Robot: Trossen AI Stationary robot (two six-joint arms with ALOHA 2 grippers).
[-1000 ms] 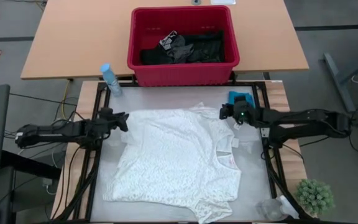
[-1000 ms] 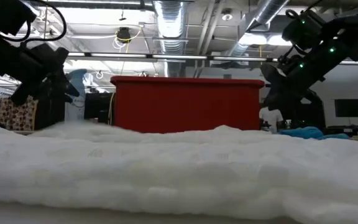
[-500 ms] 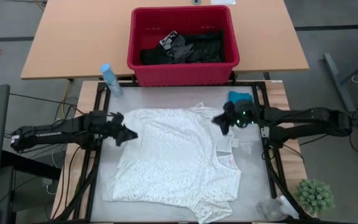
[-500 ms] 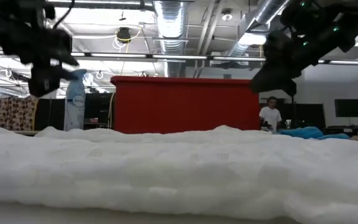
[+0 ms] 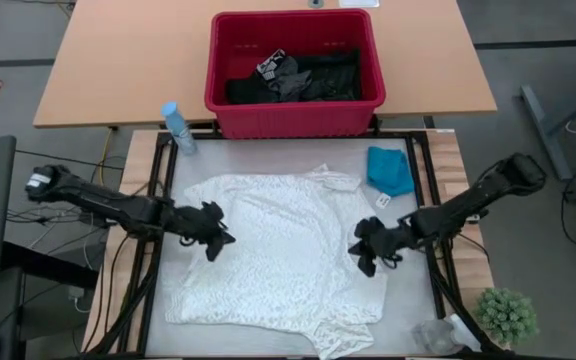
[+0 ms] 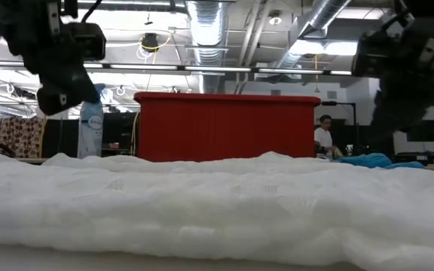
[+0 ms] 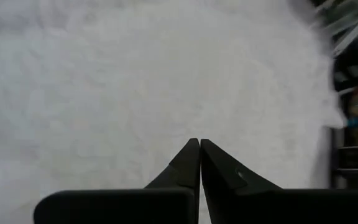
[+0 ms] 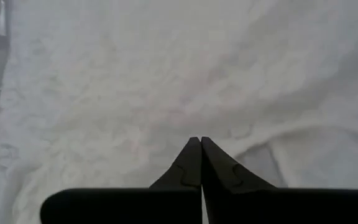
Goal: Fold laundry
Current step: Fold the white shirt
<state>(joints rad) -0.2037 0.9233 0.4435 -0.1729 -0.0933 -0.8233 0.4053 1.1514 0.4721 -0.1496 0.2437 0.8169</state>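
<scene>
Mostly flat, the lacy white garment (image 5: 278, 250) lies under both closed grippers, seemingly unpinched.

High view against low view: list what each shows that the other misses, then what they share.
Only the high view shows the dark clothes inside the red basket and the potted plant.
Only the low view shows a person and ceiling ducts behind.
Both show the grippers, the garment, the basket, the teal cloth and the spray bottle.
</scene>
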